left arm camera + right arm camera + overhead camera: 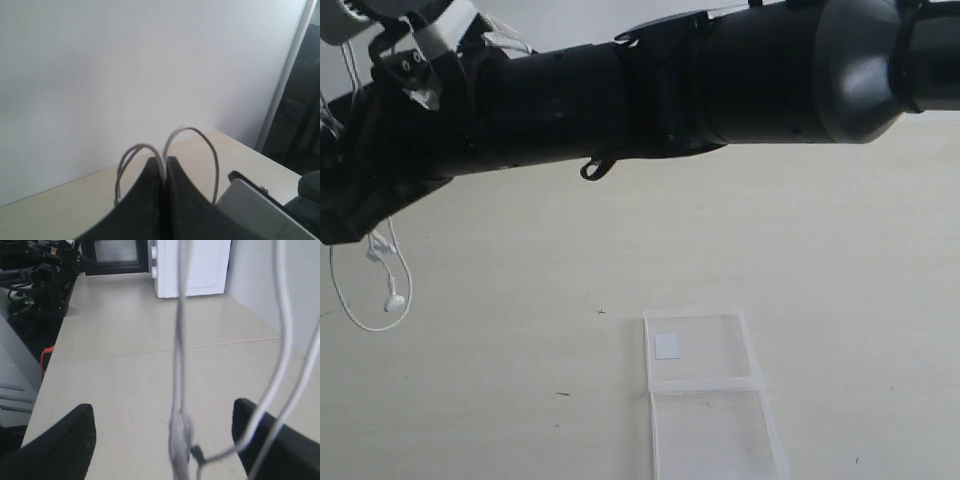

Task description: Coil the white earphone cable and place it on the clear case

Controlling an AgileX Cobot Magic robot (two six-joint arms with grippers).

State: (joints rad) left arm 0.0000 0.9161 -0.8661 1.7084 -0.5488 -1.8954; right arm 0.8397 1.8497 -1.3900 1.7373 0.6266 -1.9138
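The left pincer point(165, 162) is pressed together on the cable point(394, 300); two loops of it arch out from between the jaws in the left wrist view. The right pincer point(165, 420) is spread wide; strands of the cable hang between and beside its fingers point(82, 432), and none looks gripped. In the exterior view the rest of the cable dangles at the far left under a black arm point(650, 90); whether its lowest loop touches the desk point(840, 250) I cannot tell. The case point(705, 400) lies open and flat on the desk, with its sticker point(667, 346) on the farther panel; it is bare and well apart from the cable. By my judgement the coiling is begun, not finished: a few loops are gathered, but the tail hangs loose. The gathering, the carry across and the set-down on the case are all left.
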